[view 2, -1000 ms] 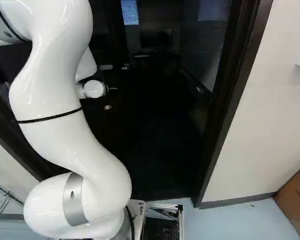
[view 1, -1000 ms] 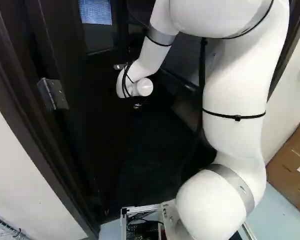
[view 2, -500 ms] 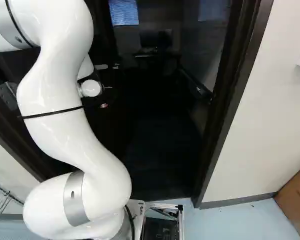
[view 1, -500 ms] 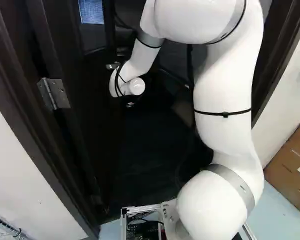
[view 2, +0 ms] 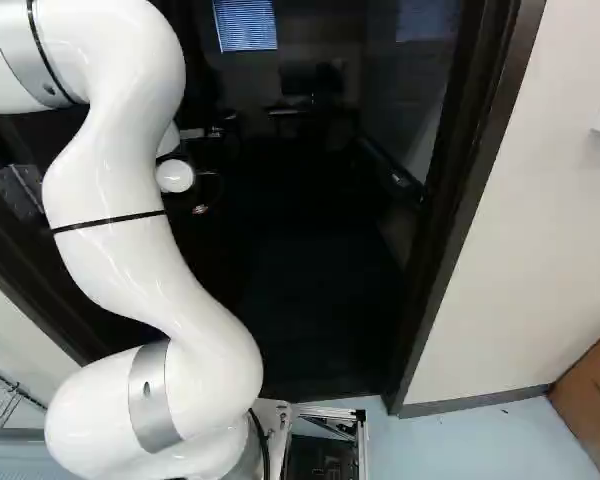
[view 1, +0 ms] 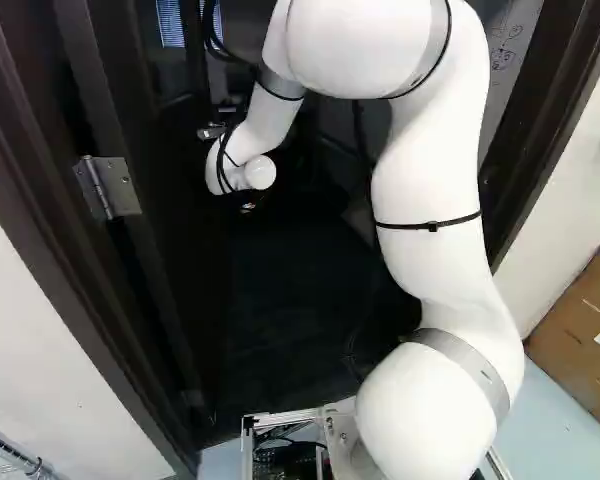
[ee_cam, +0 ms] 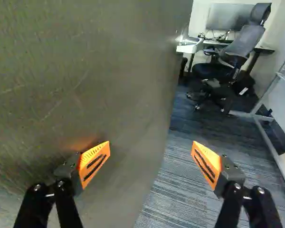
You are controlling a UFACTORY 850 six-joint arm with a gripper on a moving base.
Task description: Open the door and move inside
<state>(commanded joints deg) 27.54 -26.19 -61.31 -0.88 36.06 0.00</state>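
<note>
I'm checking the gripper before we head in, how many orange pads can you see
2: one orange pad in front of the door, the other orange pad past its edge, with carpet behind.

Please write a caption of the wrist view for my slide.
Open black gripper with orange pads by a flat grey-brown door, a dark wheeled office chair beyond.

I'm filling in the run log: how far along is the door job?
Done: the door is open, with a chair and carpet showing past its edge. In hand: the gripper, open and gripping nothing, is at the door's face, perhaps pushing it wider. Left: driving inside; the base sits outside the door frame.
</note>
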